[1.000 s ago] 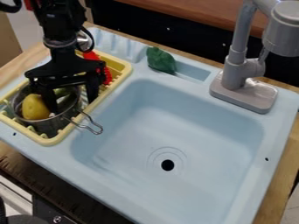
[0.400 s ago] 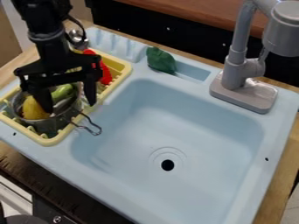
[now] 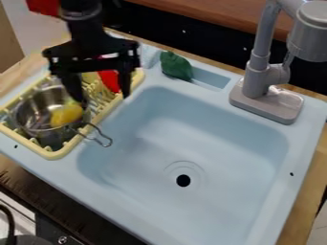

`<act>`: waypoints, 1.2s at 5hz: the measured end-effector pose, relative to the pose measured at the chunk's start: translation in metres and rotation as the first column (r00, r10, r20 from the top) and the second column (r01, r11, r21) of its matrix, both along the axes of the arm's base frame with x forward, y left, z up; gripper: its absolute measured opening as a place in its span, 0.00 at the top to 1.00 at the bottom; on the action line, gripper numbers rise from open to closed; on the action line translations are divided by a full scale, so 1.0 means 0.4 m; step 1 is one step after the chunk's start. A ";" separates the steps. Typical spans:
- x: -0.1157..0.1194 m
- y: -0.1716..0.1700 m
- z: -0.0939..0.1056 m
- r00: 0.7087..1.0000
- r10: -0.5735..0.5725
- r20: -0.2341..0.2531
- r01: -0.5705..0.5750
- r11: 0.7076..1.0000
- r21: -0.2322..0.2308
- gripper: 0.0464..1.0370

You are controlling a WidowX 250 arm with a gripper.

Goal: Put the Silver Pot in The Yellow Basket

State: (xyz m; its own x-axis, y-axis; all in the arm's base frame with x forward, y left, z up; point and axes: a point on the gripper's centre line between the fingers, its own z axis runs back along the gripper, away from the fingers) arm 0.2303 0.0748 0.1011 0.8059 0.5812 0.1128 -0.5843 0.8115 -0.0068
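The silver pot (image 3: pixel 35 107) sits inside the yellow basket (image 3: pixel 54 155) at its near left end, with its wire handle sticking out over the basket's right rim. A yellow toy food piece (image 3: pixel 66 115) lies in the pot, with a bit of green beside it. My black gripper (image 3: pixel 102 97) hangs over the basket, at the pot's upper right. Its fingers are spread wide, with nothing held between them. The left one partly covers the pot's far right edge.
A red object (image 3: pixel 109 81) stands in the basket's far part, behind the gripper. The light blue sink (image 3: pixel 185 124) lies to the right. On its back ledge rests a green pepper-like toy (image 3: pixel 176 66), and the grey faucet (image 3: pixel 257 88) rises at the back right.
My gripper has shifted right from above the pot. Inside the pot, the yellow piece has moved from the left side to the right, and less green shows. The pot stays in place.
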 end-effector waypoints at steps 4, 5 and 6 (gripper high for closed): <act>0.037 -0.186 -0.035 0.899 -0.436 0.036 0.436 0.900 -0.008 0.06; 0.014 -0.252 -0.063 0.854 -0.520 0.013 0.520 0.854 -0.031 0.06; -0.004 -0.309 -0.084 0.818 -0.574 0.026 0.575 0.818 -0.028 0.06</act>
